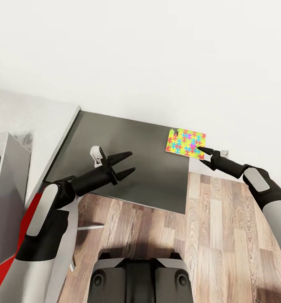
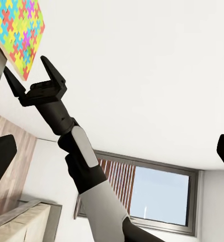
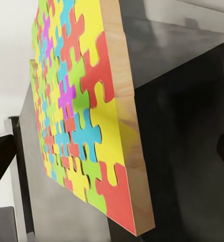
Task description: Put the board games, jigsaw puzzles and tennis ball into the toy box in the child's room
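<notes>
Reaching toward the jigsaw puzzle (image 1: 185, 142) at the far corner of the dark cabinet section (image 1: 127, 168), the right gripper (image 1: 204, 151) has jaws parted to straddle its near edge. The left gripper (image 1: 125, 164) hovers spread and empty, clear of the approach.

The jigsaw puzzle (image 3: 76, 101) had a smooth, brightly printed face on a pale wood-grain backing board with bare edges. The dark grey surface (image 1: 127, 164) at frame centre was matt with a faint sheen. The floor (image 1: 224, 235) at lower right was wood plank, satin. Both grippers, left (image 1: 125, 164) and right (image 1: 201, 150), were matt black plastic.
</notes>
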